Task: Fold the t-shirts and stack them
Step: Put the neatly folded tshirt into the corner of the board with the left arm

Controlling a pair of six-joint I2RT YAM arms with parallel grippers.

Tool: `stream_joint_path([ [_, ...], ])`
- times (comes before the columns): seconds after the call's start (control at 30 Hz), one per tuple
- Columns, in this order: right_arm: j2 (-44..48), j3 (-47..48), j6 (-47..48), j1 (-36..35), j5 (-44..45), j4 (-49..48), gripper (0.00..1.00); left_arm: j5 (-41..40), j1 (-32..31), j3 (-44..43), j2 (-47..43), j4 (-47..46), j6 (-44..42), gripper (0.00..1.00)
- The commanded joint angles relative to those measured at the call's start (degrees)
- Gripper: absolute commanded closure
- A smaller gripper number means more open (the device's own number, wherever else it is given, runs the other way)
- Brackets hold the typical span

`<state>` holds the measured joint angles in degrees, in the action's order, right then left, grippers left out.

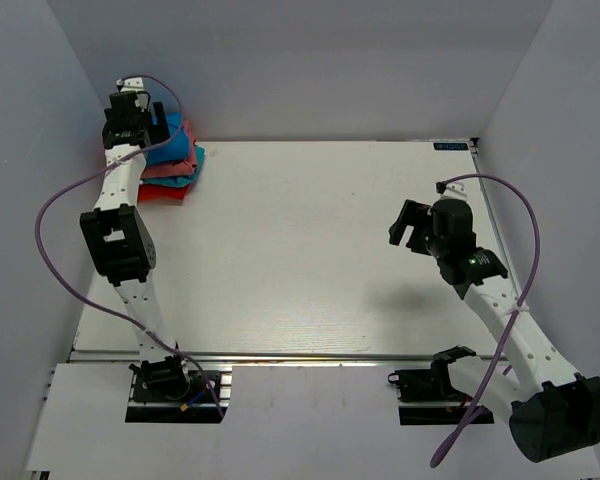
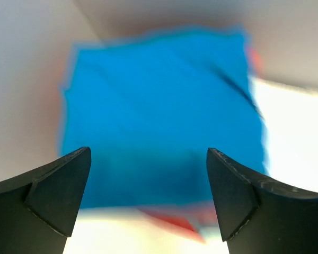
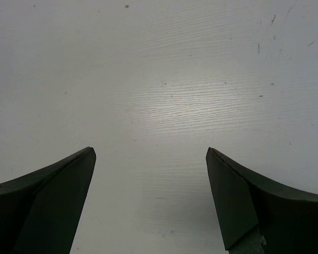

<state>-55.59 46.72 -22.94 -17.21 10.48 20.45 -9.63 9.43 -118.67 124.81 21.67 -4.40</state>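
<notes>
A pile of folded t-shirts (image 1: 170,165) sits in the far left corner of the table. The blue shirt (image 1: 172,147) lies on top, with teal, salmon-pink and red layers under it. My left gripper (image 1: 142,122) hovers over the pile, open and empty. In the left wrist view the folded blue shirt (image 2: 159,121) fills the space beyond the open gripper (image 2: 148,198), with a red edge (image 2: 175,219) peeking out below. My right gripper (image 1: 408,228) is open and empty above bare table at the right; its wrist view shows the gripper (image 3: 151,198) over white table only.
White walls close in the table (image 1: 310,250) on the left, back and right. The pile lies close to the left wall and back corner. A purple cable (image 1: 55,250) loops beside the left arm, another (image 1: 525,230) by the right arm.
</notes>
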Motion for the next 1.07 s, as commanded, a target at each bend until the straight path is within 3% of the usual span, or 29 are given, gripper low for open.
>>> stream_joint_path([
  [0.0, 1.6, 0.0, -1.3, 0.2, -2.6, -3.2, 0.1, 12.1, -3.6, 7.5, -14.9, 4.4, 12.8, 0.0],
  [0.07, 2.4, -1.6, -1.9, 0.2, -5.7, -3.8, 0.1, 13.2, -6.6, 20.8, -20.8, -0.7, 14.3, 0.0],
  [0.13, 3.8, -2.3, -1.8, 0.2, -6.9, -4.2, 0.1, 12.6, -12.0, 28.5, -27.3, -3.5, 16.1, 0.0],
  [0.2, 5.2, -3.5, -1.8, 0.3, -7.3, -3.1, 0.1, 10.5, -17.8, 31.6, -30.2, -1.3, 16.6, 0.0],
  [0.37, 8.7, -7.6, -1.8, 0.3, -7.1, -0.6, 0.1, 2.3, -29.2, 51.3, -46.1, -2.1, 20.0, 0.0],
  [0.53, 12.3, -11.4, -1.8, 0.2, -6.8, 1.4, 0.1, 0.2, -40.3, 65.0, -56.4, -1.5, 26.5, 0.0],
  [0.77, 16.3, -15.6, -4.1, 0.3, -6.6, 2.7, 0.1, -6.1, -48.7, 69.2, -62.4, 0.1, 27.1, 0.0],
  [1.03, 21.1, -17.2, -3.7, 0.2, -7.0, 2.9, 0.1, -10.5, -51.8, 69.7, -65.9, -0.6, 27.6, 0.0],
])
